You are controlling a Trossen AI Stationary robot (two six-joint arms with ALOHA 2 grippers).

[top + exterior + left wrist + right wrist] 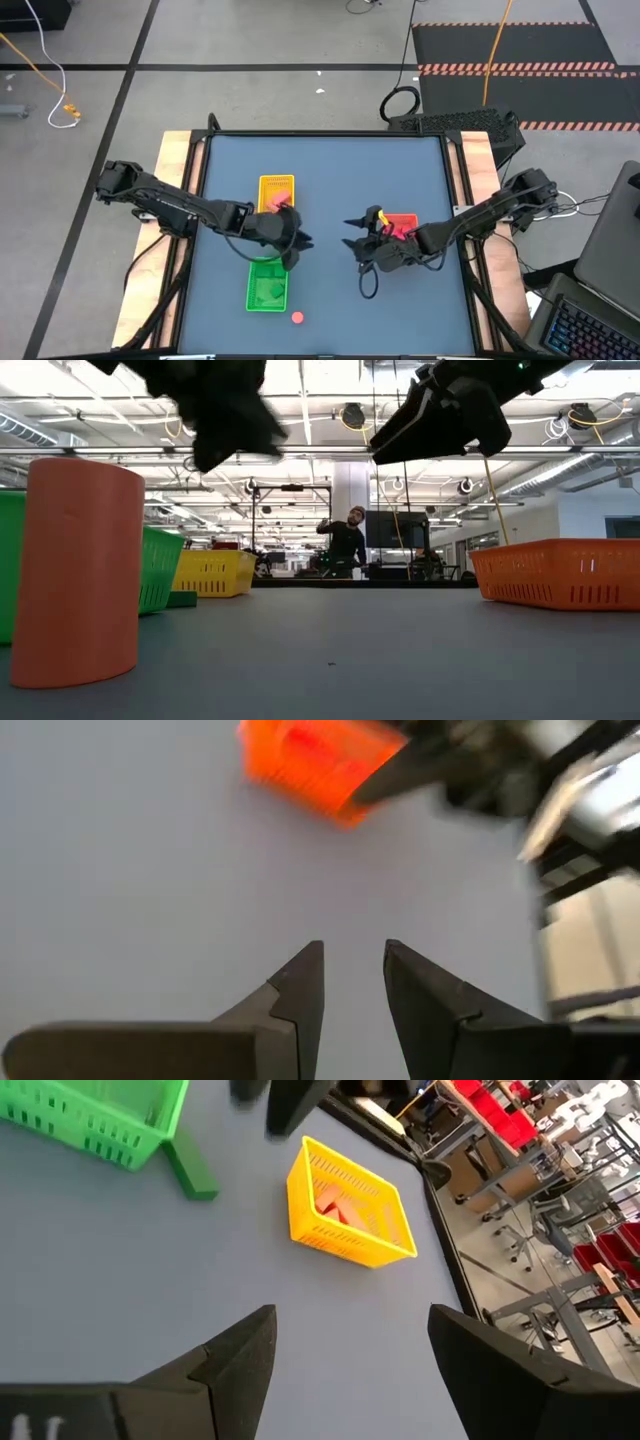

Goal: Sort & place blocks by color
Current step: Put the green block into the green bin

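The left gripper (297, 240) hung over the table's middle, its fingers (300, 990) nearly closed and holding nothing. The right gripper (356, 245), at about 3 o'clock from it, was spread wide and empty. A round red block (298, 318) stood alone at 6 o'clock, below the green tray (266, 288). The two grippers were close, so they might bump. The round block could roll if pinched off-centre.

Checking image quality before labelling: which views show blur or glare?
Left wrist view: the red tray and the other arm are smeared by motion blur. Low view: the near salmon-pink round block is soft, and ceiling lights glare. High view is evenly lit.
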